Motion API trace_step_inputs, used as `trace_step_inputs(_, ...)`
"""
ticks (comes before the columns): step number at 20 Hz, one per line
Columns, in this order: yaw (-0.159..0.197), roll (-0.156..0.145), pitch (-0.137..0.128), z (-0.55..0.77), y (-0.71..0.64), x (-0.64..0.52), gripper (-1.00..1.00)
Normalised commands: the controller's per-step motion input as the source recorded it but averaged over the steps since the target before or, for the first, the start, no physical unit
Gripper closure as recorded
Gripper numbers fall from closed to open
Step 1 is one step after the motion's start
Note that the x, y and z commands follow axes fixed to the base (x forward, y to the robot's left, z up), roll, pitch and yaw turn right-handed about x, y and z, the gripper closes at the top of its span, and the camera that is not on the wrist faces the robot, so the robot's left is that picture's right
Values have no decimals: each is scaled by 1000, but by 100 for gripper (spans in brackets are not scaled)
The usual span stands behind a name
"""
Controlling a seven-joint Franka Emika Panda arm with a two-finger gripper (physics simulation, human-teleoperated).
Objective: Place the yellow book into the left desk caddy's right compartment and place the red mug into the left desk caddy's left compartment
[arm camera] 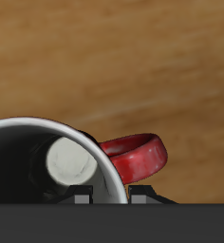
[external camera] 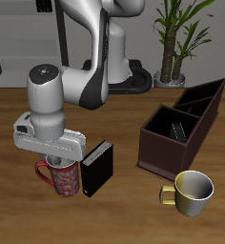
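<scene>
Looks like the yellow book [external camera: 177,127] already sits inside the left desk caddy [external camera: 160,152]; well away from the caddy, the gripper [external camera: 55,158] is down on the red mug [external camera: 62,177], fingers closed on the rim, mug undelivered

Even soft render light, faint shadows (low resolution), no glare

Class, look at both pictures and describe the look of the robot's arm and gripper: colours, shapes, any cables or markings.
The arm has smooth, rounded white-grey segments with dark bands at the joints. A pale boxy housing sits above the gripper. In the wrist view, only small grey finger parts show. No cables or markings are visible.
</scene>
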Motion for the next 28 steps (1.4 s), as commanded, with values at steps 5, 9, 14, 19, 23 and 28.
trace_step_inputs(5,0,-7,-8,52,-22,-90,100)
trace_step_inputs(9,-8,-32,-28,195,-154,-90,100)
trace_step_inputs(14,0,-47,-19,157,-128,-110,100)
trace_step_inputs(19,-9,-31,-25,212,-85,-171,100)
trace_step_inputs(23,-9,-43,-11,262,-6,-315,100)
trace_step_inputs(28,-11,-30,-3,194,-9,-315,100)
